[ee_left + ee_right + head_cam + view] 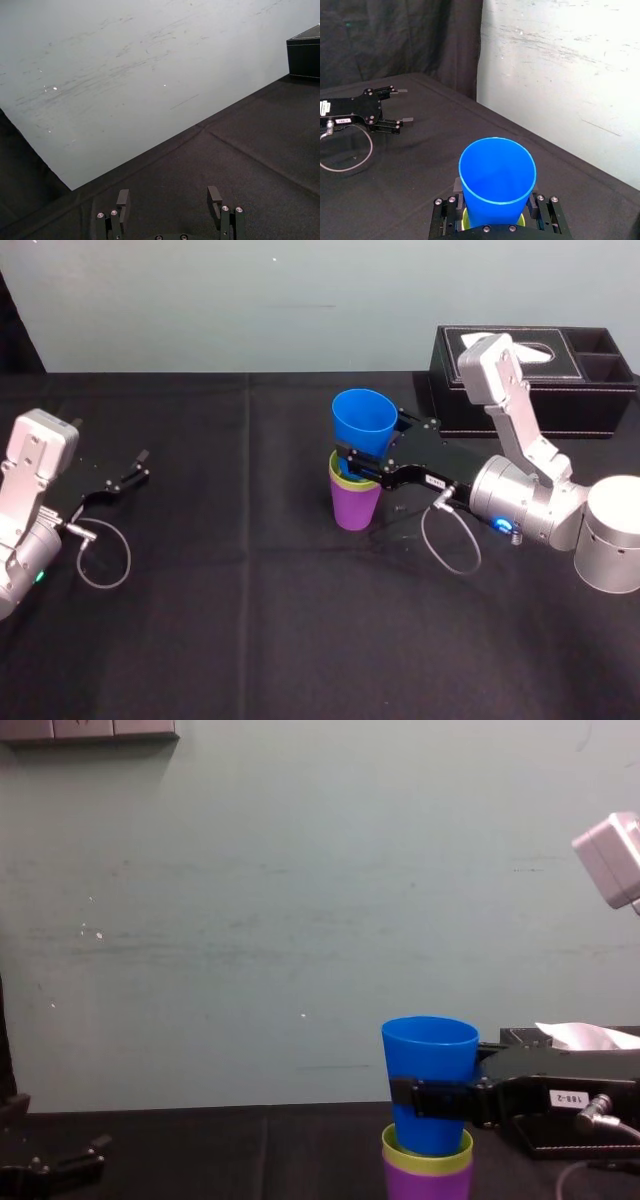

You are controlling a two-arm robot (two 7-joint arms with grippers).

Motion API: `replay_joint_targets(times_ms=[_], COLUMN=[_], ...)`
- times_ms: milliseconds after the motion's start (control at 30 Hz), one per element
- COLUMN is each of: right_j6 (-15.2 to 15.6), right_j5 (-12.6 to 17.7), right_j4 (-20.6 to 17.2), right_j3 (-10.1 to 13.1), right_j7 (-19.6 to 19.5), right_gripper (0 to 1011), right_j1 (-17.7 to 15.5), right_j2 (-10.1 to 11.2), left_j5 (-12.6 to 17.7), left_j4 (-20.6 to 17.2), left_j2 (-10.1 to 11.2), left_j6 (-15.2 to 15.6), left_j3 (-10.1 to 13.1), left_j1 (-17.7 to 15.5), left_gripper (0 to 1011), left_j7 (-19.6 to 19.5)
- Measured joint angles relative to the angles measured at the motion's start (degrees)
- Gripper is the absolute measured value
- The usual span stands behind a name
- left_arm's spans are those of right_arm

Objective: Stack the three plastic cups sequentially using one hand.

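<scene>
Gripper on right (375, 447) apparently clamps blue cup (362, 418).

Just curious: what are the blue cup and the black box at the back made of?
Blue cup, held in the right pincer: likely plastic, smooth with a soft sheen. Black box: looks like leather or imitation, given pale stitching along its edges. Left pincer rests open, far left.

Blue cup (362, 420) smooth plastic; tablecloth (250, 620) matt blk fabric.

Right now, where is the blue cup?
Head view, right of centre: the blue cup is held in the right hand, its base just inside the yellow-green cup nested in the purple cup; left hand parked far left.
</scene>
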Motion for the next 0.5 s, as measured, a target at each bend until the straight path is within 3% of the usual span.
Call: replay_joint_targets(times_ms=[500], right_j6=[-0.83], right_j5=[-0.35], right_j4=[2.21], right_j3=[-0.2], right_j7=[0.65], right_gripper=[715], right_j1=[-0.29], right_j2=[-0.91], left_j5=[0.0], left_j4=[0.0], left_j2=[0.0], left_j6=[0.0], left_j3=[0.0], left_j1=[0.0], left_gripper=[1011], left_j7=[0.0])
